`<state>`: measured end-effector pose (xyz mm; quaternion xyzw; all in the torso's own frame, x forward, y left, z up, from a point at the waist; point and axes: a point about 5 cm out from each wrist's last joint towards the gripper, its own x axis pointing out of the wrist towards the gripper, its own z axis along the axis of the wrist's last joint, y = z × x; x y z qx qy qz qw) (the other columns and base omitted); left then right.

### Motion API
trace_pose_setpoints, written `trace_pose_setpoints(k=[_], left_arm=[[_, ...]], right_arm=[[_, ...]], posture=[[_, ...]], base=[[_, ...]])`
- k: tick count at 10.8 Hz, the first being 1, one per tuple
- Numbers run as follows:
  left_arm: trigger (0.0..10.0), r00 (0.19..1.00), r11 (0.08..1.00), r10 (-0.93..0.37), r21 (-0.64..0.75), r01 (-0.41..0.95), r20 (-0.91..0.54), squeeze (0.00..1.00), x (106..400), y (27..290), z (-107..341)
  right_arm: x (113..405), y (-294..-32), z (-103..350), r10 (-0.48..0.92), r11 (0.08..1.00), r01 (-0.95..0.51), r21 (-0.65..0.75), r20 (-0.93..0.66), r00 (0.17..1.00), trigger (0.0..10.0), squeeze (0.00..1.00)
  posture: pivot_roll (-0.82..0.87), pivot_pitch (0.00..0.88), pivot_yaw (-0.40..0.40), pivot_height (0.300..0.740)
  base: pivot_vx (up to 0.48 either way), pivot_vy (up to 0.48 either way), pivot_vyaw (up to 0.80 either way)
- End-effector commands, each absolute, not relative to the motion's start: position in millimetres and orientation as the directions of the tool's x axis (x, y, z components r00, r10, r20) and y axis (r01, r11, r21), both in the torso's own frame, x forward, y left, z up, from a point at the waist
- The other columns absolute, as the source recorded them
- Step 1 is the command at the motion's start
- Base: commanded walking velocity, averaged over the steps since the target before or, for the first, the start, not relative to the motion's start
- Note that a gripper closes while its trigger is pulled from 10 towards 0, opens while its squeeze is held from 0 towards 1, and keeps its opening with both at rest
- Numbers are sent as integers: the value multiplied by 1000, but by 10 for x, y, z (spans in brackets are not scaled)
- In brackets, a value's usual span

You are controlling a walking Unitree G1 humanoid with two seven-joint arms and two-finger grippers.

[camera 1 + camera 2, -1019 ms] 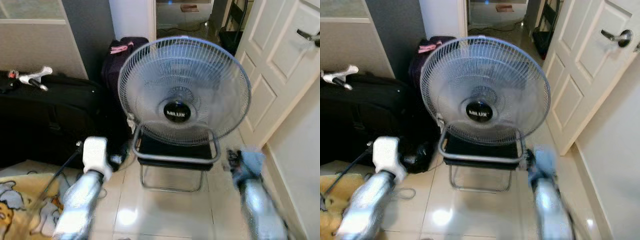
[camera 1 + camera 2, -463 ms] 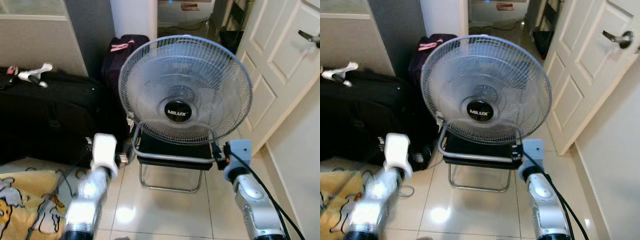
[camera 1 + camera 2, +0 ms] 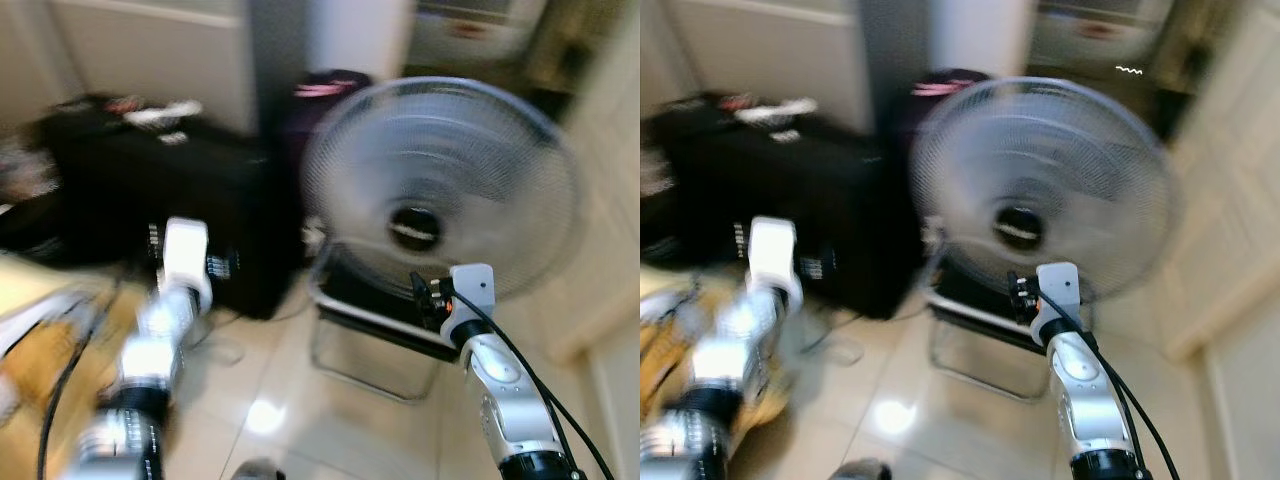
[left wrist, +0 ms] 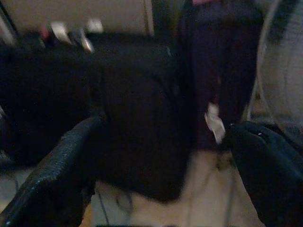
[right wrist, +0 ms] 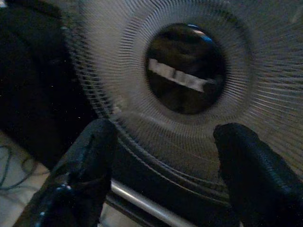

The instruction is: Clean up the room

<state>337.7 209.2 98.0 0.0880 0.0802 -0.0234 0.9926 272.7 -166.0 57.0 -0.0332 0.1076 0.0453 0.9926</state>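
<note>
Before right gripper: round wire-mesh fan | fingers spread

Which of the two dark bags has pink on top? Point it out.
The upright dark bag behind the fan; pink shows at its top. The wide black suitcase carries white clutter instead.

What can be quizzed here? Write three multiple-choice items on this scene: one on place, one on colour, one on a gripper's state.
1. Where does the fan stand?
A. on the floor by the suitcase
B. on a shelf
C. on a bed

2. What colour is the fan's hub?
A. red
B. black
C. yellow

3. How is the right gripper?
A. shut on a cable
B. shut on the grille
C. open

Answers: 1 A, its metal stand rests on tiles; 2 B, a dark centre disc; 3 C, its fingers are spread before the fan.
</note>
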Motion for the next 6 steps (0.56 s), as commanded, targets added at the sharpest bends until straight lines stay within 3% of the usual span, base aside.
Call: trace_pose_setpoints(k=[1, 3, 4, 5, 6], left_arm=[[10000, 991, 977, -41, 204, 66, -126, 0, 3453, 2170, 1100], [10000, 994, 957, -72, 274, 92, -80, 0, 3618, 2329, 1385], [10000, 988, 962, -127, 233, 144, -86, 0, 3590, 2348, 1389], [10000, 982, 969, -168, 169, 180, -88, 0, 3396, 2306, 1213], [10000, 987, 976, -77, 191, 103, -138, 0, 3131, 2245, 897]], right_arm=[[2746, -1668, 583, 68, 996, -78, -37, -210, 975, 10000, 1000], [2759, -1647, 580, 63, 997, -72, -36, -205, 977, 10000, 1000], [2752, -1685, 578, 29, 999, -37, -38, -199, 980, 10000, 1000], [2716, -1740, 566, -10, 999, 0, -49, -193, 981, 10000, 1000], [2662, -1811, 538, -59, 998, 51, -47, -200, 978, 10000, 1000]], posture=[[54, 0, -39, 740], [53, 0, -17, 740], [44, 0, 6, 740], [25, 0, 29, 740], [24, 0, 25, 740]], base=[[0, 0, 800], [0, 0, 800], [0, 0, 800], [0, 0, 800], [0, 0, 800]])
